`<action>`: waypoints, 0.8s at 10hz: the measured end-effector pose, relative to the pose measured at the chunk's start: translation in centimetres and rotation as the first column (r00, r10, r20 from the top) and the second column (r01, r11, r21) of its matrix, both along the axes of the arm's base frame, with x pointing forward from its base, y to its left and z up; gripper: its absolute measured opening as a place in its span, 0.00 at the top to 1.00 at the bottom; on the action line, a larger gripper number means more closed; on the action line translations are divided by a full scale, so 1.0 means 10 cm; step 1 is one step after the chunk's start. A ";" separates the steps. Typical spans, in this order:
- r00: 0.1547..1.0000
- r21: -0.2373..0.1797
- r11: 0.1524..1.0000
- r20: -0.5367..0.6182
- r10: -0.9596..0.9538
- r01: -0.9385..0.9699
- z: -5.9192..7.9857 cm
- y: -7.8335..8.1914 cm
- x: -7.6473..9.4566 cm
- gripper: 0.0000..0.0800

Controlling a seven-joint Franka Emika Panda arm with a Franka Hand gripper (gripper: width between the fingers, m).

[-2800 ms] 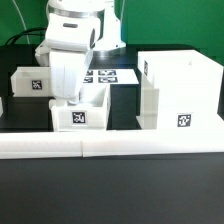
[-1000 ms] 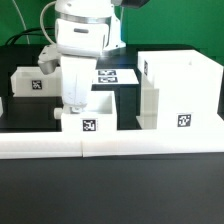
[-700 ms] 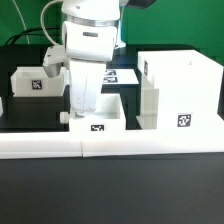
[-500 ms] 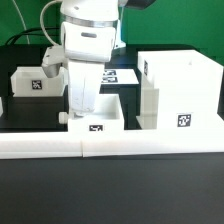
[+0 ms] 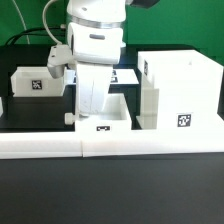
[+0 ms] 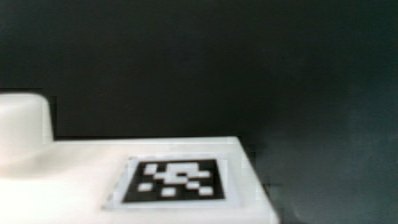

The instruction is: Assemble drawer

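The drawer's tall white casing (image 5: 175, 92) stands on the exterior view's right, with a tag on its front. One small white tray (image 5: 108, 117) sits just left of the casing, against the long low white wall (image 5: 110, 146). My gripper (image 5: 88, 108) reaches down into this tray and is shut on its wall; the fingertips are hidden by the hand. The wrist view shows the tray's tagged face (image 6: 178, 180) and a white knob (image 6: 18, 130), but no fingers. A second tagged tray (image 5: 35, 83) stands at the far left.
The marker board (image 5: 125, 75) lies flat behind the tray and the arm. The black table top (image 5: 30, 112) shows between the left tray and the held tray. Dark floor lies in front of the low wall.
The gripper and the tray have moved together toward the exterior view's right, closer to the casing and up to the low wall. The casing and the left tray have not moved.
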State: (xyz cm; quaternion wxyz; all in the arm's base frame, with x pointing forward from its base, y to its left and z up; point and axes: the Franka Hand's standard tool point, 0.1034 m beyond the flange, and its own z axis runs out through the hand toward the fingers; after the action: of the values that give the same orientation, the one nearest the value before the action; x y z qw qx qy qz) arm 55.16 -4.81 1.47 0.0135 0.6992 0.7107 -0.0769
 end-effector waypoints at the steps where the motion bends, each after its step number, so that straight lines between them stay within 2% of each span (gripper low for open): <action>1: 1.000 0.000 1.000 0.000 0.000 0.000 0.00 0.00 0.00 0.95; 4: 1.000 0.008 1.000 0.006 0.004 -0.004 0.00 0.10 -0.02 0.95; 5: 1.000 0.011 1.000 0.008 0.004 -0.004 -0.01 0.11 -0.08 0.95; 8: 1.000 0.014 1.000 0.028 0.000 0.000 -0.02 0.10 -0.06 0.95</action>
State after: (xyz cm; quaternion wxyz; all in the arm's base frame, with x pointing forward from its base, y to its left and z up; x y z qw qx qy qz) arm 54.52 -3.78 1.23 0.0185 0.7002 0.7110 -0.0624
